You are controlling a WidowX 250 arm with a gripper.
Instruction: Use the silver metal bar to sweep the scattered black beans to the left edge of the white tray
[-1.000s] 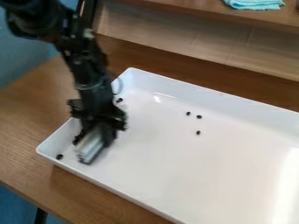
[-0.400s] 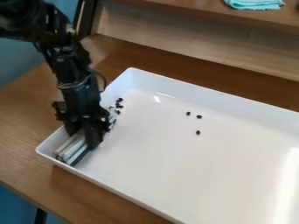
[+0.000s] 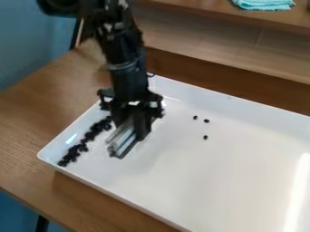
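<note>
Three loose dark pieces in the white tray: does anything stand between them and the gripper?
Nothing visible does. Between the gripper, with the pale tool it holds, and the three pieces lies only bare tray floor.

Black bits (image 3: 89,135) dot a white tray (image 3: 181,181) near a slanted tool (image 3: 124,139).

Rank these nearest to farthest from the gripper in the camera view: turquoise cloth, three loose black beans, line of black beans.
1. Line of black beans: left of the gripper, in the tray.
2. Three loose black beans: to its right.
3. Turquoise cloth: upper right, on the shelf.
</note>
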